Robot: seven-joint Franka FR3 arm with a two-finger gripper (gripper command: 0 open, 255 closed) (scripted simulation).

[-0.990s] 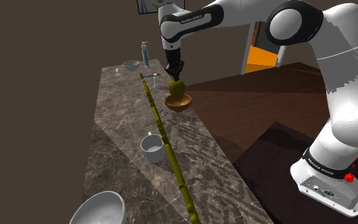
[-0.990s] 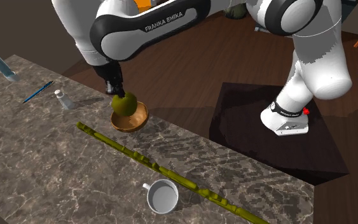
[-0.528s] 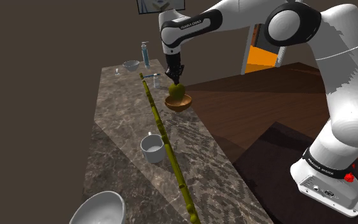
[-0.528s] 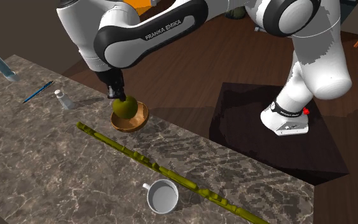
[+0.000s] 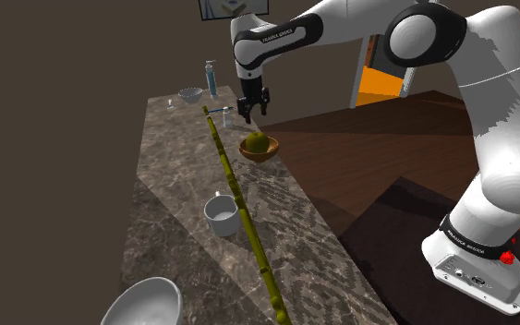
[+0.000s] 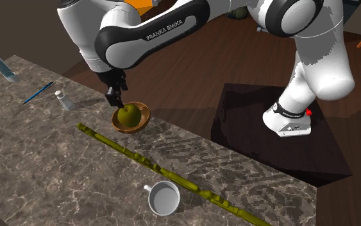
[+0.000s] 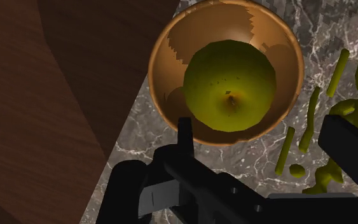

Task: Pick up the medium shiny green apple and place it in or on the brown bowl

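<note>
Sitting in bowl (image 7: 168, 63): apple (image 7: 229, 76); hand (image 6: 116, 97) spread above; wrist view adds stem pit (image 7: 230, 100).

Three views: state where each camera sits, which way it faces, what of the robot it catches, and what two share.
Shoulder view: beside the stand, looking along the marbled counter toward the brown bowl; the whole arm shows.
Second exterior view: across the counter, looking down at the arm, stand behind it.
Wrist view: at the arm's end, looking straight down past the open jaws.
Shared: the green apple in the bowl.
</note>
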